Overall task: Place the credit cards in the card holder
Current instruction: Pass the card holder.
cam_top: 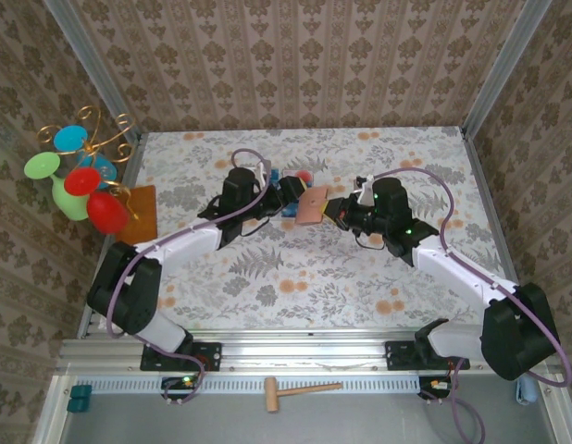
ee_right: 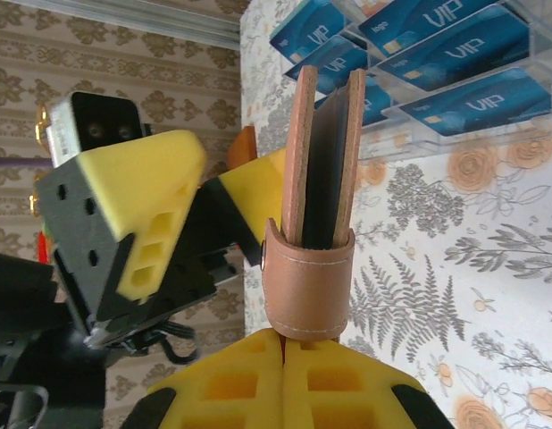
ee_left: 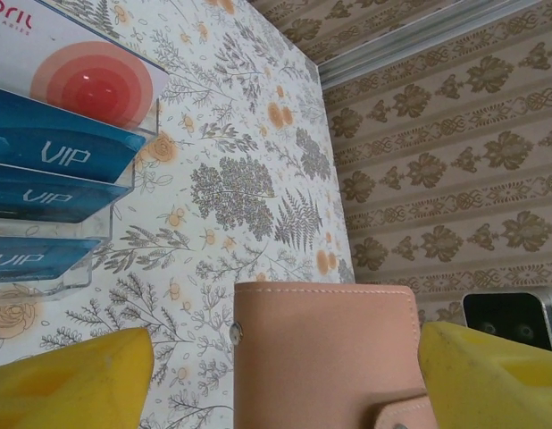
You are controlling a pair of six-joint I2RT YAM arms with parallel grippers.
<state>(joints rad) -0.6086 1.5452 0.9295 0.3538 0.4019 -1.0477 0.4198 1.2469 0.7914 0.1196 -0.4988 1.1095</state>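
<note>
The card holder [cam_top: 311, 205], a pinkish-brown leather wallet, hangs upright in mid-air over the middle of the table. My right gripper [ee_right: 285, 350] is shut on its closing strap [ee_right: 307, 281], from below in the right wrist view. The wallet's two halves gape slightly at the top, showing a dark inside. My left gripper [ee_left: 280, 384] is open, its yellow fingers [ee_left: 75, 384] standing on either side of the card holder [ee_left: 325, 357]. Several blue credit cards [ee_left: 53, 156] marked VIP lie in a clear plastic tray [ee_left: 124, 192] just behind, with the same credit cards [ee_right: 455, 45] in the right wrist view.
A white card with a red dot [ee_left: 97, 85] sits at the tray's top. At the table's left edge stand a wire ornament with coloured discs [cam_top: 82, 180] and an orange-brown mat [cam_top: 140, 213]. A wooden mallet [cam_top: 300, 391] lies off the table, in front of the arm bases.
</note>
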